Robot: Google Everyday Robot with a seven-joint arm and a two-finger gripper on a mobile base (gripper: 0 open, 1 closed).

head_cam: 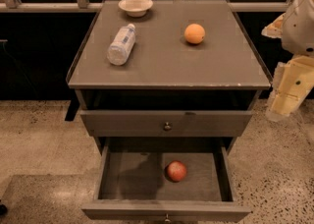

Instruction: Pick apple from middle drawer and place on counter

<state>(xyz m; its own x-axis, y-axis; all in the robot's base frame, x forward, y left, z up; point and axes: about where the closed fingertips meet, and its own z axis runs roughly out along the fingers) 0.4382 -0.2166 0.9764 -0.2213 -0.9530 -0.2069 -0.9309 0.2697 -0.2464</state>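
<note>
The apple (176,171), small, red and glossy, lies on the floor of the middle drawer (128,181), right of its middle. The drawer is pulled out at the bottom of the cabinet. The counter (167,63) is the cabinet's flat grey top above it. My gripper (287,98), cream-coloured, hangs at the right edge of the view, beside the counter's right front corner. It is well above and to the right of the apple and holds nothing that I can see.
On the counter lie an orange (195,34) at the back right, a plastic bottle (121,44) on its side at the left and a white bowl (136,5) at the back. The upper drawer front (167,126) with a round knob is closed. Speckled floor surrounds the cabinet.
</note>
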